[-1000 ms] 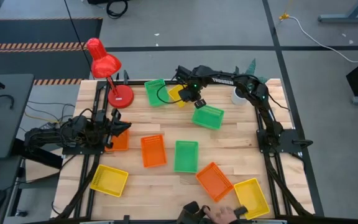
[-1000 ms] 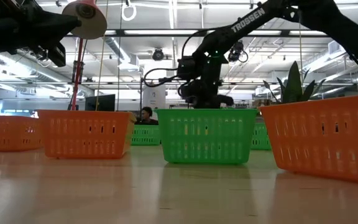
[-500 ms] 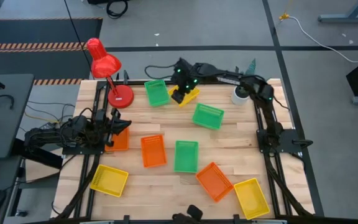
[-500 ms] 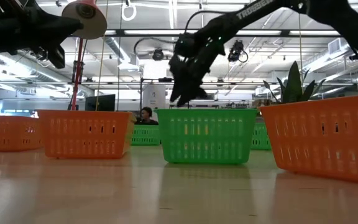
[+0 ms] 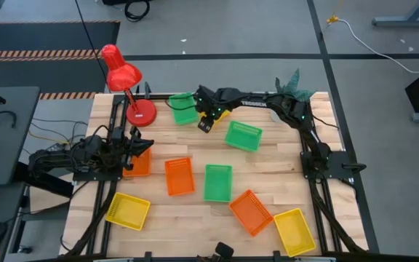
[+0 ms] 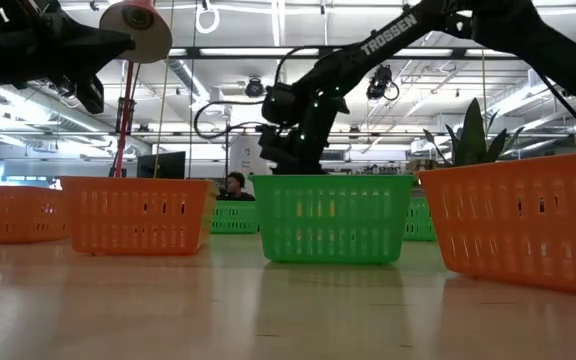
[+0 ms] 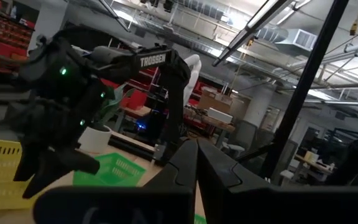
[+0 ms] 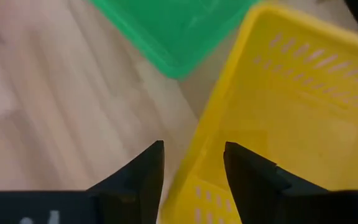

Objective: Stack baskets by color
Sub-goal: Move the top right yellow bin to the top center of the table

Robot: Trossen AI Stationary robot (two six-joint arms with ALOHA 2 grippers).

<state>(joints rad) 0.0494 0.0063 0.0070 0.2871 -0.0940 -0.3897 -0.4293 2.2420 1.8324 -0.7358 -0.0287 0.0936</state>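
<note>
My right gripper (image 5: 205, 122) (image 8: 191, 158) is open at the far middle of the table and points steeply down over a yellow basket (image 5: 223, 113) (image 8: 278, 112). One finger stands above the basket's inside and one above the table outside its wall, with no touch showing. A green basket (image 5: 183, 108) (image 8: 173, 31) sits right beside it, toward the left. Another green basket (image 5: 243, 136) rests to its near right. My left gripper (image 5: 141, 149) (image 7: 196, 158) waits shut at the left edge above an orange basket (image 5: 138, 164).
Nearer the front lie an orange basket (image 5: 180, 176), a green one (image 5: 217, 182), another orange one (image 5: 250, 212) and two yellow ones (image 5: 127, 210) (image 5: 294, 231). A red lamp (image 5: 122, 76) stands at the far left and a potted plant (image 5: 292, 84) at the far right.
My right gripper has left the spot above the green basket at the middle right. It has gone toward the table's left edge and down to the yellow basket, rolling its wrist on the way. The baskets have stayed where they were.
</note>
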